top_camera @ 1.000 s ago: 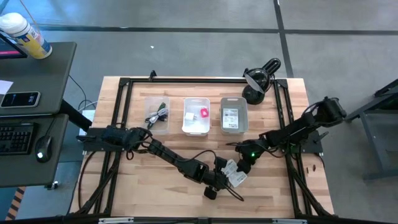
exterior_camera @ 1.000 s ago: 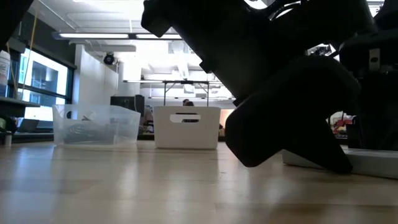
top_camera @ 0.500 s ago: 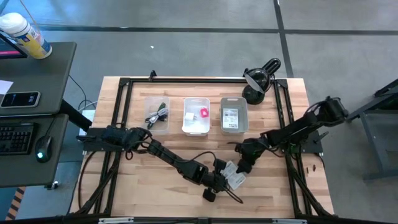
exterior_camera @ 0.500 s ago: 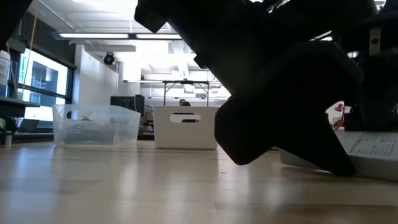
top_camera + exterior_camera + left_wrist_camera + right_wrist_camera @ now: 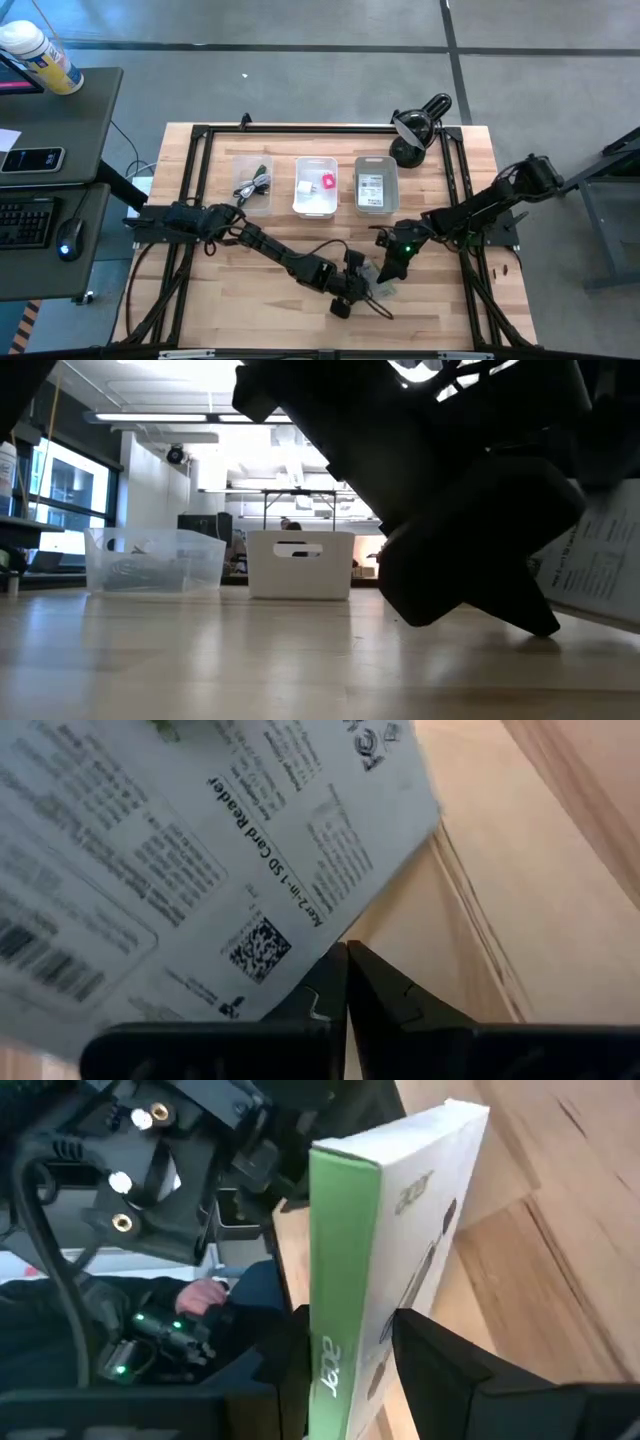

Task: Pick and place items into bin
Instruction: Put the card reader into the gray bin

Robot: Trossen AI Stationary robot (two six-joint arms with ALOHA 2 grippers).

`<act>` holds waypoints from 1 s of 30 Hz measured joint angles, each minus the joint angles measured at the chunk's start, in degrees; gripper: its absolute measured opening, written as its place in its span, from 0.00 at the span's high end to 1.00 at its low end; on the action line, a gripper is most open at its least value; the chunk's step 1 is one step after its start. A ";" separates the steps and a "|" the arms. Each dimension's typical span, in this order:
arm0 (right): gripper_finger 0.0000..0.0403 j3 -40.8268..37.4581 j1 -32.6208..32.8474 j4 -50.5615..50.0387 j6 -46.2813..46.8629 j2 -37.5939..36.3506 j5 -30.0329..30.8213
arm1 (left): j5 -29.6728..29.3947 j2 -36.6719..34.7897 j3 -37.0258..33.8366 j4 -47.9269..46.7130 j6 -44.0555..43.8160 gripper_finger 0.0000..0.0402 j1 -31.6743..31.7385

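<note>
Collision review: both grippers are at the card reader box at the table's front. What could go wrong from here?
1. The right gripper clamps the card reader box, and the low view shows the box tilted off the table. It may slip or swing during transport.
2. The left gripper, fingers shut, sits right against the box. Lifting now could snag or knock it loose.
3. The right-hand bin already holds a white packet, so the box may land crooked.
</note>
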 joint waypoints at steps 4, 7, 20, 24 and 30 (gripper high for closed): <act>0.68 -0.07 0.01 -2.27 -0.18 0.25 1.13 | 0.39 0.00 0.00 -0.02 0.02 1.00 0.13; 0.68 -0.13 -0.01 -3.69 -0.39 0.26 1.74 | 0.44 0.00 0.00 0.00 0.04 1.00 0.13; 0.77 -0.27 -0.04 -7.60 -2.35 0.26 3.89 | 0.91 -0.11 0.07 -0.12 0.07 1.00 0.10; 0.84 -0.28 -0.06 -7.37 -2.47 0.17 4.19 | 2.15 -0.07 1.18 -1.13 0.21 1.00 0.13; 0.89 -0.28 -0.06 -7.18 -2.48 0.13 3.89 | 2.32 -0.04 1.59 -1.74 0.24 1.00 0.10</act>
